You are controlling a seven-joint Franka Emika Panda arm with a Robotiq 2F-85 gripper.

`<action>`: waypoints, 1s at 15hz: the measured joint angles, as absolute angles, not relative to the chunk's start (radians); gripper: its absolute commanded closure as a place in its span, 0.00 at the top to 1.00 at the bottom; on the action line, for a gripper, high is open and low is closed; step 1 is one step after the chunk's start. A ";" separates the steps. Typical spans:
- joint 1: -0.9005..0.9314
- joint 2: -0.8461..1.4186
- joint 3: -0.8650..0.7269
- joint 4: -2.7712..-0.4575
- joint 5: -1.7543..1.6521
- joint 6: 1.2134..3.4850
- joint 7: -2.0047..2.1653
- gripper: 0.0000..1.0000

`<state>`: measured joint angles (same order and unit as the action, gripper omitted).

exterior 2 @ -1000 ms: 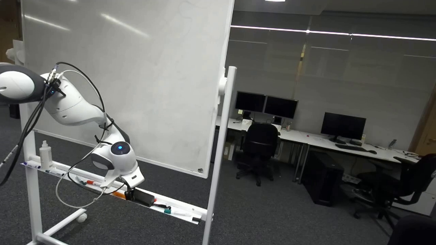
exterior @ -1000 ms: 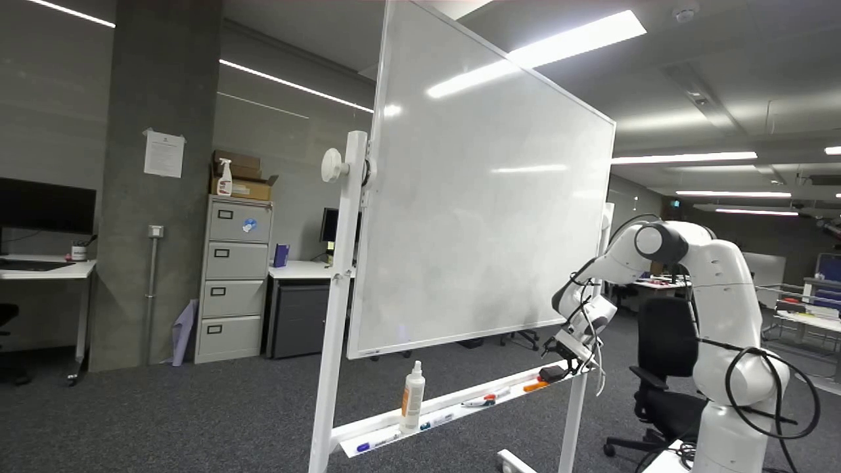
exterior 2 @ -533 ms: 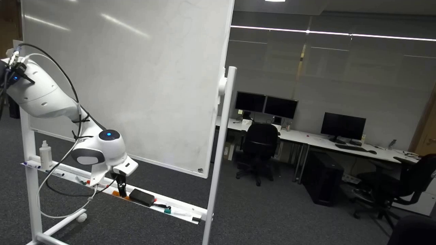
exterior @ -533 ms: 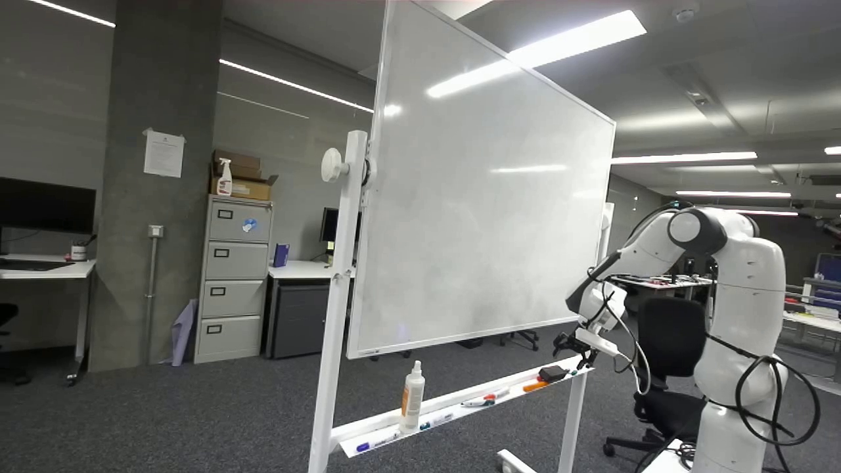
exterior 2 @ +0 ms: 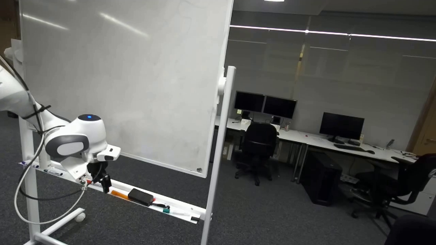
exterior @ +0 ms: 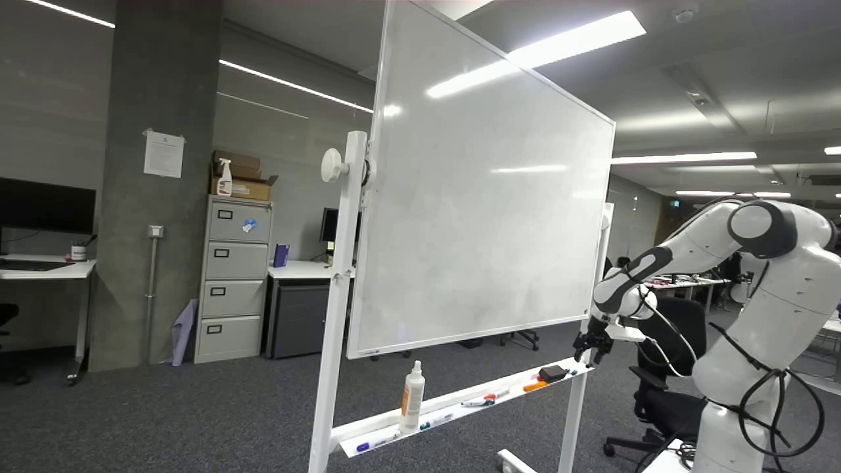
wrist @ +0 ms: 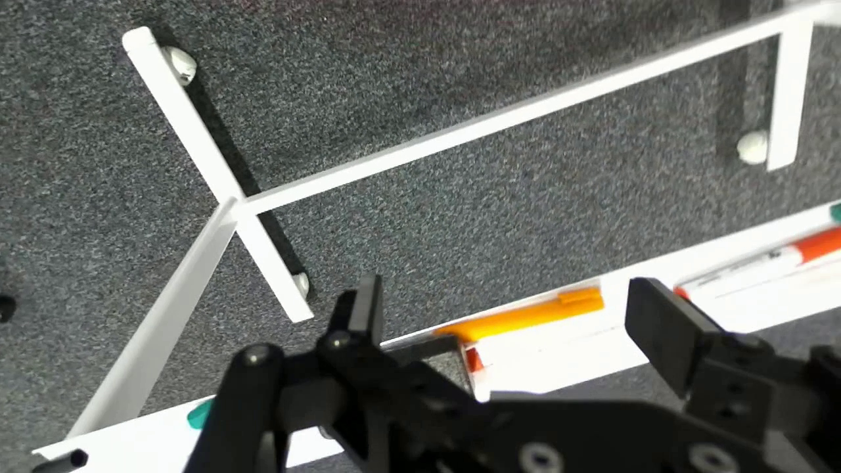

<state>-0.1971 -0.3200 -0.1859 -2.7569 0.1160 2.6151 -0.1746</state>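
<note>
My gripper [wrist: 506, 305] is open with nothing between its fingers. It hangs above the white tray [wrist: 558, 358] of a whiteboard. An orange marker [wrist: 525, 318] lies on the tray, seen between the fingertips in the wrist view. A black eraser [wrist: 446, 367] lies beside it, partly hidden by a finger. Both exterior views show the eraser [exterior: 552, 374] [exterior 2: 140, 196] and orange marker [exterior: 535, 386] [exterior 2: 120, 195]. The gripper also shows in both exterior views [exterior: 588, 358] [exterior 2: 105, 187]; it looks apart from the eraser. A red-capped marker [wrist: 755, 269] lies past the other finger.
The whiteboard [exterior: 479, 217] stands above the tray in both exterior views [exterior 2: 136, 75]. A white spray bottle [exterior: 412, 397] and several markers stand or lie along the tray. An office chair [exterior: 670, 368] is behind the arm. Desks with monitors [exterior 2: 341, 129] stand further back.
The gripper has moved away from beside the eraser, leftward along the tray in an exterior view, and the arm has drawn back. The eraser and markers stay in place.
</note>
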 measured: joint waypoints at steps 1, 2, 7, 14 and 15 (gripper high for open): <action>-0.194 -0.375 -0.184 -2.759 0.083 2.543 -0.188 1.00; -0.185 -0.433 -0.181 -2.758 0.068 2.467 -0.210 1.00; -0.095 -0.718 -0.175 -2.737 0.060 2.096 -0.325 1.00; -0.004 -0.930 -0.085 -2.673 0.044 1.978 -0.331 1.00; 0.004 -0.946 -0.070 -2.658 0.043 1.980 -0.329 1.00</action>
